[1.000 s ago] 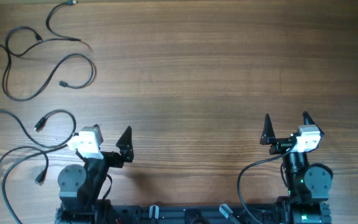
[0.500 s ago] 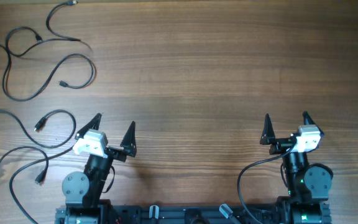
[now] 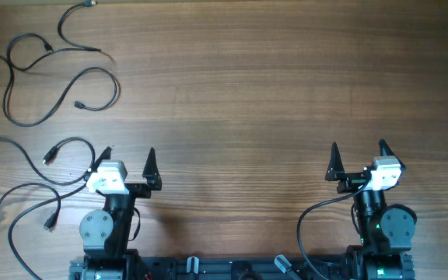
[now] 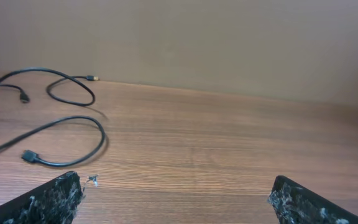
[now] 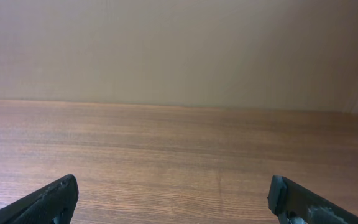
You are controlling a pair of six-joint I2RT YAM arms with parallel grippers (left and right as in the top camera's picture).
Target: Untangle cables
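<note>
Several thin black cables lie apart on the left of the wooden table. One cable [image 3: 57, 99] loops at the far left, another [image 3: 72, 27] curves at the top left, and two more [image 3: 22, 159] lie near the front left with small plugs. The left wrist view shows two of them [image 4: 73, 134] ahead to the left. My left gripper [image 3: 127, 158] is open and empty near the front edge, just right of the near cables. My right gripper [image 3: 358, 152] is open and empty at the front right, over bare wood, as its wrist view [image 5: 173, 199] shows.
The wooden table [image 3: 271, 93] spreads across the middle and right. The arm bases and their thick black wires [image 3: 309, 225] sit along the front edge. A plain wall [image 5: 179, 50] stands beyond the table's far edge.
My left gripper has turned slightly, from pointing ahead and a bit right to pointing straight ahead, and has shifted a little left. The right arm and the cables have not moved.
</note>
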